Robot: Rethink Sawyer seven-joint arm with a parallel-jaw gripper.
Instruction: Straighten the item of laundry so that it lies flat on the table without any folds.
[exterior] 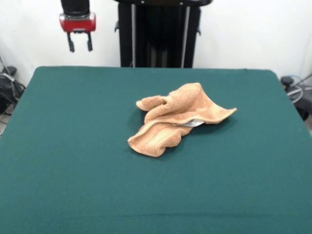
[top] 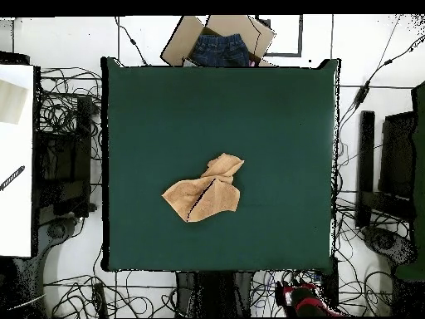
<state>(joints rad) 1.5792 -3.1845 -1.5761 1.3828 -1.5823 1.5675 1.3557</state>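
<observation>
Gripper: the gripper (exterior: 80, 43) hangs high off the table's far left corner in the front view, well apart from the towel, its two dark fingers (exterior: 71, 45) parted with a clear gap and nothing between them.
Arm: red and black, drawn back; the overhead view shows only a red and black piece of it past the table's edge on the pedestal side.
Table: the table (exterior: 63, 146) is a broad rectangle under dark green, felt-like cloth, matte and even.
Towel, place: the towel (exterior: 178, 119) sits about mid-table, a little right of centre in the front view, alone on the green.
Towel, shape: crumpled, folded over itself, one rolled flap up at its left, one corner lifted and pointing right, a thick doubled edge toward the front.
Towel, material: tan terry, looped and fuzzy, with a woven band along the front fold; a small white tag (exterior: 193, 124) peeps out under the right flap.
Handling, as I judge it: light, limp, not fragile; it should drag on the felt rather than slide.
Where to take hold: probably the raised right corner, or the rolled left flap.
</observation>
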